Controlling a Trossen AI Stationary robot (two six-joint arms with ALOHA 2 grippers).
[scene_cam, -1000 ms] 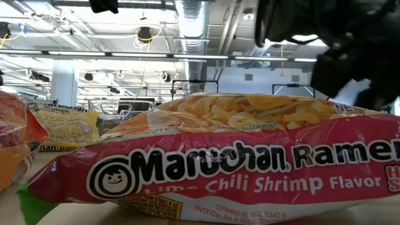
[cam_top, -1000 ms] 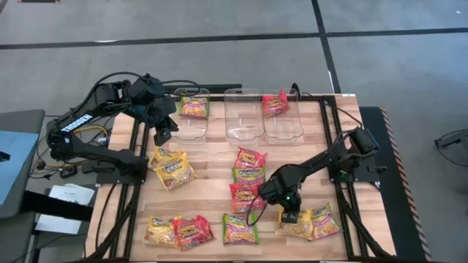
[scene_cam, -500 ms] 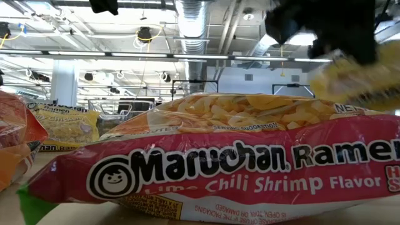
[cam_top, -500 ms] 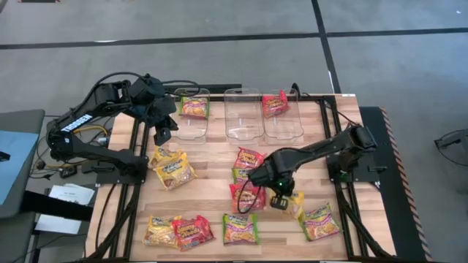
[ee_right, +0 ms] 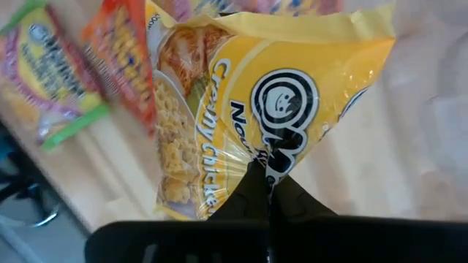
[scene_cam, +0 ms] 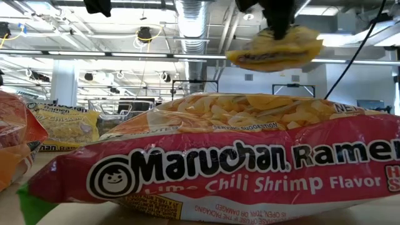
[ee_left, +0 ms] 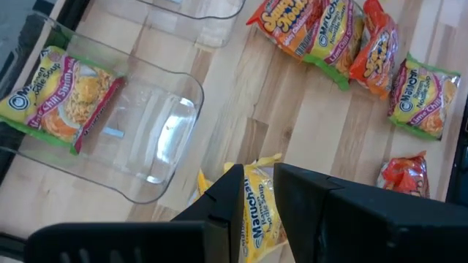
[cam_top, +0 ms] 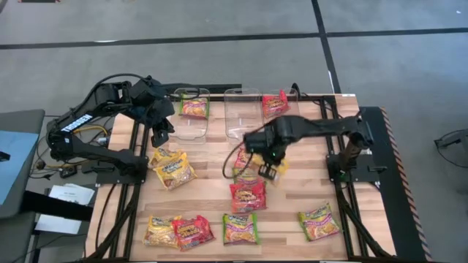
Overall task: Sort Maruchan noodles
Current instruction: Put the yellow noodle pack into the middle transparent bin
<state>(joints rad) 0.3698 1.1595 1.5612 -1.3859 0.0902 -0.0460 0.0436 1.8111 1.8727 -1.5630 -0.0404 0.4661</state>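
The yellow packet (ee_right: 241, 109) fills the right wrist view, where its print reads "Creamy Chicken"; the high view shows it only as a small yellow shape (cam_top: 274, 169) under the arm near the middle of the surface (cam_top: 212, 157). The low view alone shows that the packet (scene_cam: 275, 49) hangs in the air, well above the lime chili shrimp packet (scene_cam: 212, 162) lying closest to that camera. The right gripper (ee_right: 267, 186) is clenched on the lower edge of the yellow packet, fingers pinched together with the glossy plastic between them.

In the high view, one green-edged packet (cam_top: 194, 107) lies in the bin at 11 o'clock (cam_top: 191, 117), one red packet (cam_top: 274, 103) lies in the bin at 1 o'clock (cam_top: 281, 120), and the middle bin (cam_top: 243, 117) sits between them. Other packets lie spread over the surface toward 6, 7 and 9 o'clock.

The left gripper (cam_top: 159, 135) hovers at about 10 o'clock, just beside the left bin. The left wrist view shows its fingers parted, grasping nothing, above a yellow packet on the surface (ee_left: 256, 212).
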